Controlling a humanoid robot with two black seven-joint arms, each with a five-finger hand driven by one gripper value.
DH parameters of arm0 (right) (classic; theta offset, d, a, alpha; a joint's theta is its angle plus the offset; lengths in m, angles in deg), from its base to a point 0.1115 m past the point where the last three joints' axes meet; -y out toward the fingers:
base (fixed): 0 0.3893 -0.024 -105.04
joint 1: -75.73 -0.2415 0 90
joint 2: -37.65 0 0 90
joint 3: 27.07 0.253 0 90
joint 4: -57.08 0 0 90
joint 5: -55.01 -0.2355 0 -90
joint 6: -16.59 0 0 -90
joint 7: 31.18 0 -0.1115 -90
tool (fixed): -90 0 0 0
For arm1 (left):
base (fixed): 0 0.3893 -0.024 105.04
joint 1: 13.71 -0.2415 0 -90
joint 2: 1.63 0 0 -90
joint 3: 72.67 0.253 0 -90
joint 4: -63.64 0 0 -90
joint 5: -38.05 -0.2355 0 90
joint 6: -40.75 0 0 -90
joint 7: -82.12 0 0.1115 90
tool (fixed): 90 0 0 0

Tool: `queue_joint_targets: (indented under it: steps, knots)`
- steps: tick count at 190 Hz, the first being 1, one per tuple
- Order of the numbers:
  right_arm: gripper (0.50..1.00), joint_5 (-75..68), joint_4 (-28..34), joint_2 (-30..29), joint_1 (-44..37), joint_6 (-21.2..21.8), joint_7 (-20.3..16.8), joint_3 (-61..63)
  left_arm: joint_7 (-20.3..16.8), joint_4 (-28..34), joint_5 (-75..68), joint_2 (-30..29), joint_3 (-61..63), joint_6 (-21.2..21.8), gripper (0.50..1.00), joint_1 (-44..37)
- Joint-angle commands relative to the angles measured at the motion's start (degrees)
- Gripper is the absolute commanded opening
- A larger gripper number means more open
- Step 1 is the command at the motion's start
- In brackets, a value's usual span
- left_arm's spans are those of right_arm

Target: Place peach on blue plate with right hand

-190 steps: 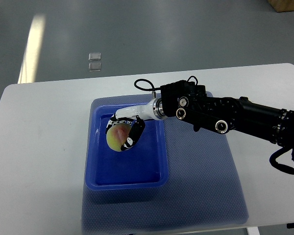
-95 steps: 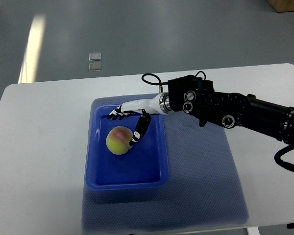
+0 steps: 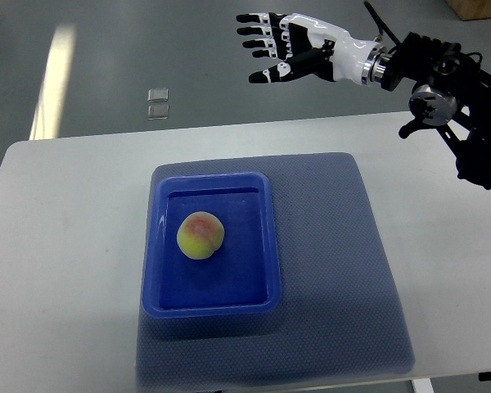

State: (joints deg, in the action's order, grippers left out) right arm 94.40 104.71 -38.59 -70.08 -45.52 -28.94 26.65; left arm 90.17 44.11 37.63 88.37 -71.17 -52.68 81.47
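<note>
We see the round yellow-green peach with a red blush point(image 3: 200, 236) sitting inside the shallow blue rectangular plastic plate point(image 3: 266, 246), a little toward its left side and apart from the walls. The plate rests on a dark blue textured mat point(image 3: 335, 270) spread over the white surface point(image 3: 65, 246). Our white-and-black right hand point(image 3: 288, 49) hangs well above and beyond the far edge of the surface, fingers spread and holding nothing, well apart from the fruit. The left hand is out of view.

From how things lie, we judge the placing done. Were we to take the peach up again, we would treat it as light but soft-fleshed, with thin skin that bruises under hard pressure. Its round shape could roll on the smooth plate floor. We would close the fingers around its widest middle from above, spreading the pressure over several pads and squeezing only enough to keep it from slipping.
</note>
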Motion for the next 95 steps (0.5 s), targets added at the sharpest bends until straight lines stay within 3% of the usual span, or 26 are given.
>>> queue_joint_targets:
  steps: [1,5,23,62,95]
  knots:
    - [0.928,-4.1,-0.6,-0.7,3.2,-0.4,0.0,4.0,-0.1,-0.1,0.0,0.0,0.1,0.0,1.000,0.0]
    - [0.930,-9.3,-1.4,-1.6,7.0,-2.6,0.0,6.8,0.0,-0.2,0.0,0.0,0.1,0.0,1.000,0.0]
    - [0.930,-18.5,-3.6,-4.2,10.3,-5.8,0.5,10.1,0.0,-0.2,0.0,0.0,0.0,0.0,1.000,0.0]
    - [0.930,-30.1,-11.0,-6.2,13.3,-5.5,5.5,10.4,0.0,-0.1,0.0,0.0,0.0,0.1,1.000,0.0]
    - [0.930,-30.2,-12.7,-8.1,13.9,-5.3,6.5,10.6,0.0,-0.3,-0.2,0.0,0.1,0.1,1.000,0.0]
